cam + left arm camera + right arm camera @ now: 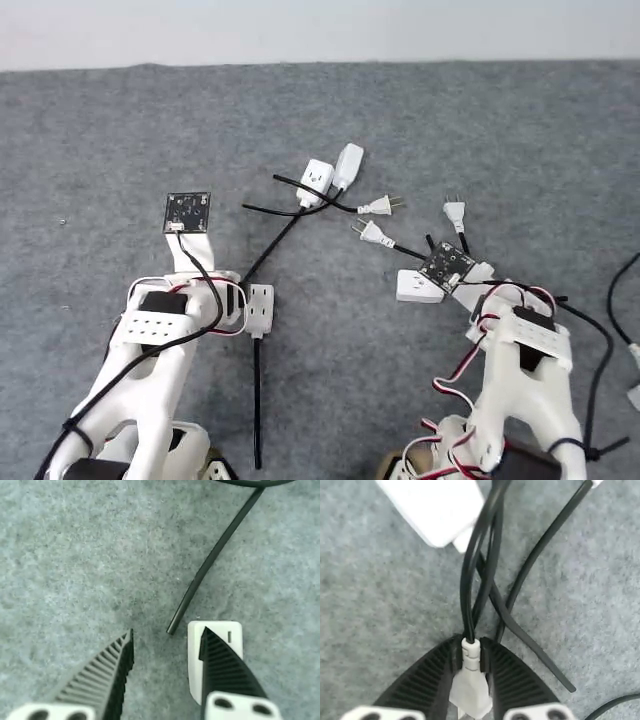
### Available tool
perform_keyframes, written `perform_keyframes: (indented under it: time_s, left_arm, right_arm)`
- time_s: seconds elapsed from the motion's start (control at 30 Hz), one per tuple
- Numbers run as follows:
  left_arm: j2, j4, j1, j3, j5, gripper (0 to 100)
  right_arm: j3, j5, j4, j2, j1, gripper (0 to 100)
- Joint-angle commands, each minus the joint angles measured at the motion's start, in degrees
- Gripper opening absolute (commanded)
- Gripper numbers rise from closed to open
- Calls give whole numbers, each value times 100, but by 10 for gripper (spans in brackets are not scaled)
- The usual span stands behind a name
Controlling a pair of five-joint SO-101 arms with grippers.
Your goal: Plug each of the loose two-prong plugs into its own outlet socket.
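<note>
Now, left gripper (167, 632) spread over gray carpet (75, 555), one finger above white outlet socket (222, 628). Mid-table, loose plug (375, 207) lying beside second loose plug (370, 233). Right gripper (470, 647) pinching white plug (470, 690), cable leading away.

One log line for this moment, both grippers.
left gripper: open, partly over white rectangular outlet block | right gripper: shut on white two-prong plug with black cord | plug not yet socketed

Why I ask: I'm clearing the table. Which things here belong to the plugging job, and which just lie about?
Job: held white plug; loose plugs; outlet sockets.
Lying about: grey mat; cord cut off at the right edge, role unclear.
</note>
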Motion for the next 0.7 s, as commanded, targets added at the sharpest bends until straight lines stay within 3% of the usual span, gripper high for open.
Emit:
perform_keyframes:
  time_s: [0.0, 0.07, 0.17, 0.33, 0.53, 0.67]
  left_arm:
    - [9, -123, -35, -259, -44, 203]
    - [9, -123, -35, -259, -44, 203]
    - [9, -123, -26, -259, -44, 203]
    - [9, -123, -44, -259, -44, 203]
    - [9, -123, -44, -259, -44, 203]
    - [9, -123, -44, -259, -44, 203]
  right_arm:
    - [-132, -316, -92, -180, 57, 9]
    - [-211, -563, 145, -321, -75, 9]
    - [-448, -914, 1332, -769, -462, 9]
    - [-932, -2602, 3108, -1895, -1552, 9]
    - [-1011, -4905, 3864, -2536, -2730, 9]
    - [-1011, -5934, 3811, -2009, -3407, 9]
